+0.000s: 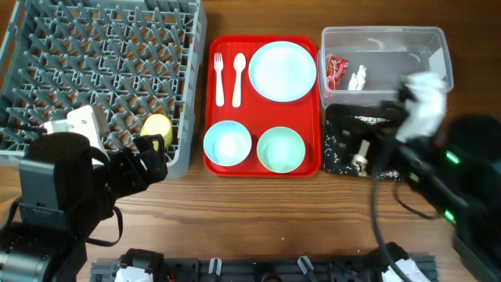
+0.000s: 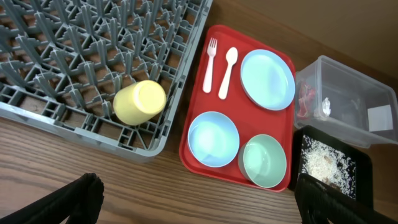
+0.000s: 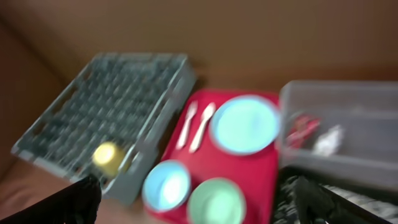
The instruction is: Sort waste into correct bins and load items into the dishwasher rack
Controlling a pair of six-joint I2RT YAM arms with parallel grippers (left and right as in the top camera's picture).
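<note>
Tabletop (image 1: 274,211): yellow cup (image 1: 156,125) beyond left gripper (image 1: 149,160)

yellow cup (image 1: 156,128) lies in the grey rack (image 1: 102,55); plate (image 1: 282,71), blue bowl (image 1: 227,145), greenish bowl (image 1: 281,149) sit on the red tray (image 1: 262,110) (cutlery (image 1: 239,78) too); clear tub (image 1: 438,47) apparently holds a wrapper (image 1: 337,73).

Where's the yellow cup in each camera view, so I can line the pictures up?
Overhead: the yellow cup is left of centre, in the dishwasher rack, near the edge facing the red tray.
Left wrist: the cup is upper left of centre, in the rack's corner.
Right wrist: the cup is lower left, blurred, in the rack.
Shared landmark: the red tray, right of the rack in every view.
</note>
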